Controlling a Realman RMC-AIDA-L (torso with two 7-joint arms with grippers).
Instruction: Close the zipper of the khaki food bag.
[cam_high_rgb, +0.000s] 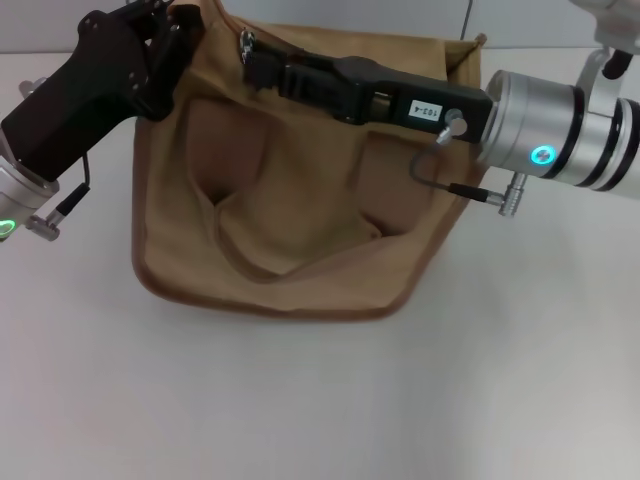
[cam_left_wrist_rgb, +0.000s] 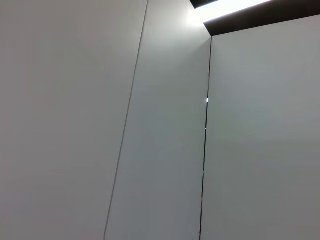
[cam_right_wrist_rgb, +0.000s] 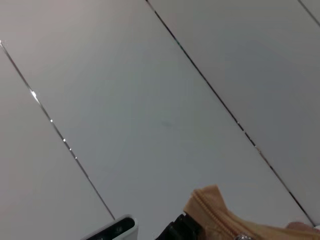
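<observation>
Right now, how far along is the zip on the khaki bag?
Both arms are already at the bag: left hand at its top left corner, right hand reaching across the top beside the pull tab. The zipper's track is hidden from the head view, so closure can't be confirmed; the pull itself seems left.

Left gripper (cam_high_rgb: 175, 45) reaches in from the left, wrist angled upward. Right gripper (cam_high_rgb: 255, 62) stretches across horizontally from the right; its jaws are part open, though partly hidden.

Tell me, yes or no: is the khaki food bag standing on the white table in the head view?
Yes. The khaki food bag sits on the white table, with the left tool and right tool at its top edge.
</observation>
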